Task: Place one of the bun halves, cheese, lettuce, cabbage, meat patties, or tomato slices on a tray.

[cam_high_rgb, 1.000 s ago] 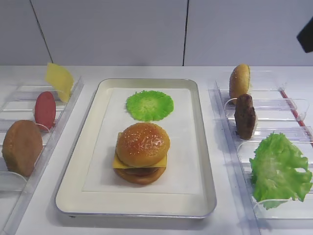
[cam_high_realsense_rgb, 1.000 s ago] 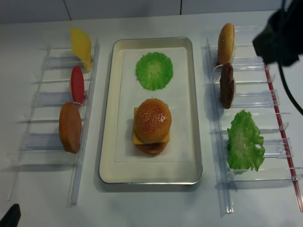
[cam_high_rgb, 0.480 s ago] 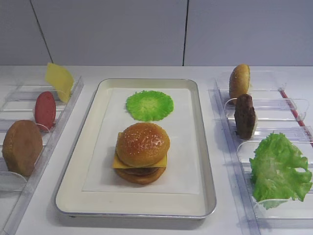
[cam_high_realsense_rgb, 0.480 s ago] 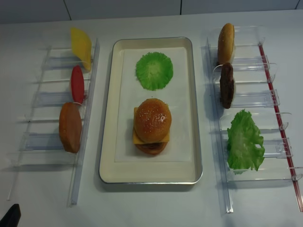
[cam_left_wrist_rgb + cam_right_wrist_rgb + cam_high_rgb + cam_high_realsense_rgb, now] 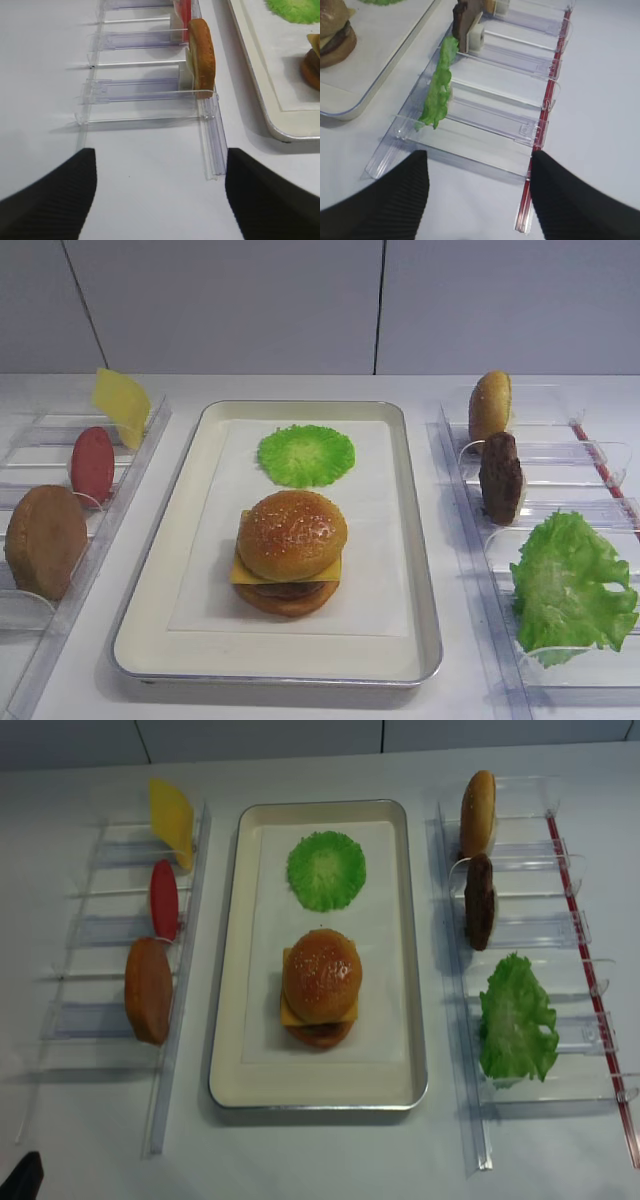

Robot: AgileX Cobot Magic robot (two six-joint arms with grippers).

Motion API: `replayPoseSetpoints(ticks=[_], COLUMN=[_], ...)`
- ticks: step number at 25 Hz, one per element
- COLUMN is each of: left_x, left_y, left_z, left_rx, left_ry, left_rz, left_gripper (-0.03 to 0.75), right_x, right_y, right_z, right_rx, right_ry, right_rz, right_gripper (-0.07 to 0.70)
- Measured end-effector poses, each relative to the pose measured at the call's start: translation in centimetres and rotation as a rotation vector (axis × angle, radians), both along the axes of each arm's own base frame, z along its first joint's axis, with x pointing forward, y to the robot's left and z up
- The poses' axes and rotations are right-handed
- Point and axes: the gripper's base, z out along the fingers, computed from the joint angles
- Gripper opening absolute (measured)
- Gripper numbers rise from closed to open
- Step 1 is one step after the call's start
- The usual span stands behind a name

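The silver tray (image 5: 420,570) holds a stacked burger with a sesame bun half (image 5: 292,533) on top, cheese (image 5: 240,572) beneath it, and a flat green cabbage disc (image 5: 306,454). The right rack carries another bun half (image 5: 490,405), a dark meat patty (image 5: 501,478) and lettuce (image 5: 573,585). Cheese (image 5: 121,403) and a tomato slice (image 5: 92,464) stand in the left rack. My right gripper (image 5: 477,170) hangs open and empty above the table, near that rack's front end. My left gripper (image 5: 160,165) is open and empty in front of the left rack.
A plain brown disc (image 5: 45,540) stands at the near end of the left clear rack (image 5: 210,145). A red strip (image 5: 540,145) runs along the right rack's outer edge. A dark piece of the left arm (image 5: 22,1175) shows at the bottom left corner.
The dark right arm that showed at the upper right a second ago has left both exterior views. Nothing on the tray or racks has moved.
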Motion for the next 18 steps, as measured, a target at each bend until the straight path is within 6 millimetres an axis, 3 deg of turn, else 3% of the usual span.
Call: replayPoseSetpoints(ticks=[4,18], left_x=[0.01,0.01], left_y=[0.0,0.0], left_z=[0.02,0.02], left_rx=[0.0,0.0], left_ry=[-0.002,-0.002], left_rz=[0.0,0.0], left_gripper=[0.493,0.493], right_x=[-1.15,-1.18], right_y=[-0.55,-0.57], right_z=[-0.25,-0.26], right_rx=[0.031,0.025], right_ry=[-0.067,-0.069], right_rz=[-0.027,-0.024], right_gripper=[0.454,0.454])
